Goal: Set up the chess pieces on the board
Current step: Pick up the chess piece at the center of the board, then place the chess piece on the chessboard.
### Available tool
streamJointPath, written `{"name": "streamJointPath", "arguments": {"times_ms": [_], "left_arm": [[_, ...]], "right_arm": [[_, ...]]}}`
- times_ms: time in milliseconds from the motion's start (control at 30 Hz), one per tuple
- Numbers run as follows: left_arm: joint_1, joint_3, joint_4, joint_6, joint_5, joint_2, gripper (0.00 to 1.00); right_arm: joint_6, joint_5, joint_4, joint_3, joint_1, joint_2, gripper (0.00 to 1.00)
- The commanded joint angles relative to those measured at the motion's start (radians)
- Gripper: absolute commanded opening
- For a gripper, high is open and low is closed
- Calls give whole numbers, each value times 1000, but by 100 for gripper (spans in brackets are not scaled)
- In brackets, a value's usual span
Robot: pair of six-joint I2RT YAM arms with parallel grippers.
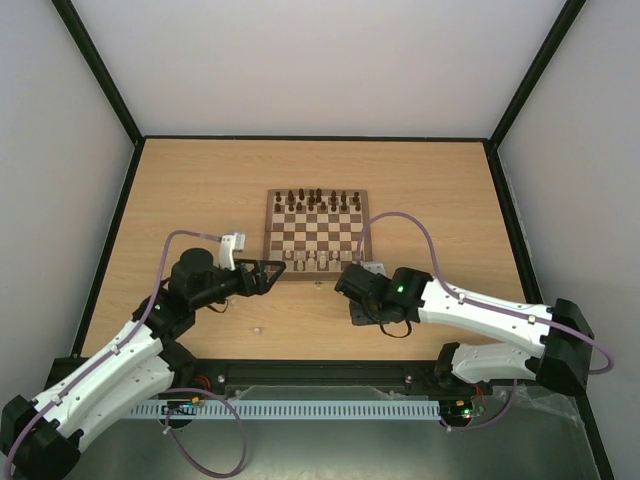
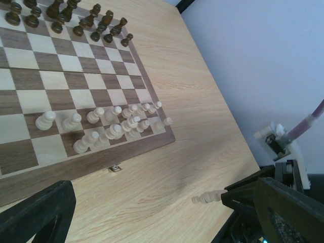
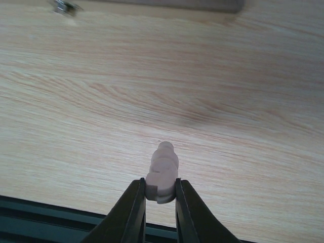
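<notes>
At lower centre, 2 black jaws pinch the base of 1 pale chess piece (image 3: 163, 171), its top pointing up the frame. Light wood-grain desk (image 3: 228, 101) fills the rest. A small metal latch (image 3: 63, 6) and the board (image 3: 177, 4) edge line the top.

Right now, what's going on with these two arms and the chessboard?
The right gripper is shut on one pale chess piece, holding it upside down over the table, just off the near edge of the board. The left gripper is open and empty by the board's near-left corner. Most of the other pale pieces stand in the two near rows, and the dark pieces line the far side.
</notes>
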Motion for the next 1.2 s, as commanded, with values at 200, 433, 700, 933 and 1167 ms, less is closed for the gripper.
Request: {"name": "streamJointPath", "arguments": {"times_ms": [200,433,700,933,1167], "left_arm": [[-81,-201,286,-94,128,-71,99],[-261,-204,315,-48,27,-72,99],[-385,-210,425,4,-27,-90,79],[-433,-240,543,12,-47,-88,60],[-457,-241,555,22,-67,-104,52]], "right_arm": [[-158,-178,29,191,-74,-50,16],[-217,-388,132,257,-118,-49,16],[-211,-544,219,265,-122,-78,16],[-190,-594,262,261,-127,-139,16],[-193,-605,258,255,-141,-166,16]]}}
